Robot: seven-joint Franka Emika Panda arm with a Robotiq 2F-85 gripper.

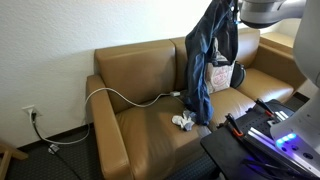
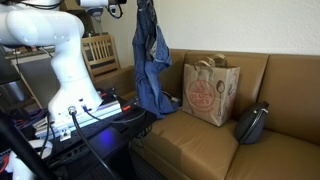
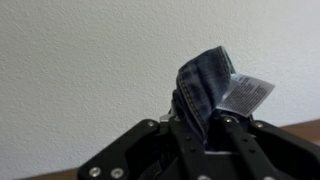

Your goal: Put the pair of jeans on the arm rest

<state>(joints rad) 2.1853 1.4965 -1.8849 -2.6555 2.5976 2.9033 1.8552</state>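
The pair of jeans (image 1: 203, 60) is a long blue denim garment hanging straight down from my gripper (image 1: 229, 8), high above the sofa seat. Its lower end reaches almost to the cushion. It also shows in an exterior view (image 2: 150, 60) under the gripper (image 2: 143, 6). In the wrist view the gripper (image 3: 200, 128) is shut on a fold of the jeans (image 3: 200, 85), and a white label sticks out beside it. The arm rest (image 1: 107, 135) is the tan leather sofa end at the left, well away from the jeans.
A small white-grey cloth lump (image 1: 184, 121) lies on the seat below the jeans. A white cable (image 1: 125, 97) runs across the seat. A paper bag (image 2: 210, 90) and a black bag (image 2: 252, 122) sit on the sofa. The robot base (image 2: 70, 95) stands in front.
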